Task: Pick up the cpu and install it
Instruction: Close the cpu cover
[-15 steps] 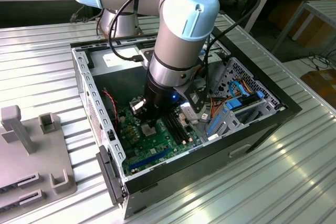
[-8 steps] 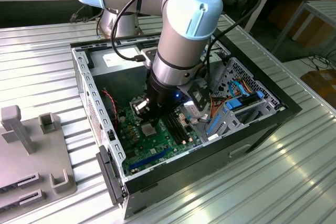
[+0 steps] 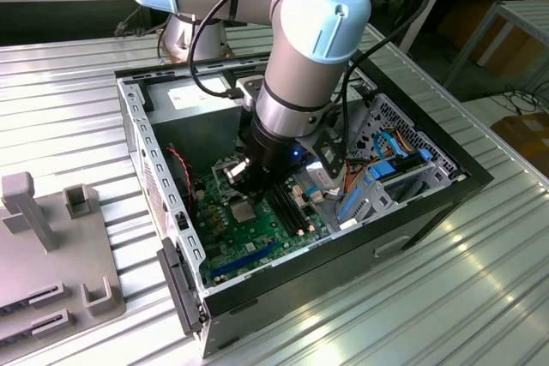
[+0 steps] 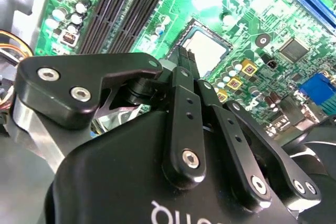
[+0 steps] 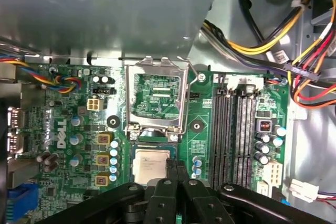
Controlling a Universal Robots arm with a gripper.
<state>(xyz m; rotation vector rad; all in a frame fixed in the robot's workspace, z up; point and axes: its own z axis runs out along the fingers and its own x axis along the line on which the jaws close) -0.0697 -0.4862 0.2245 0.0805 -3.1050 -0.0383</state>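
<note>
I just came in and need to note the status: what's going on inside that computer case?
The robot arm reaches down into the open computer case, over the green motherboard. The cpu lies flat at the socket, and the silver hinged frame beside it is flipped open. The gripper sits right at the cpu's edge with its fingertips closed together, and it appears to be holding nothing.

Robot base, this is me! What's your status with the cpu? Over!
Gripper shut, at the edge of the cpu. Cpu flat on the motherboard. Socket frame hinged open, clear of it.
</note>
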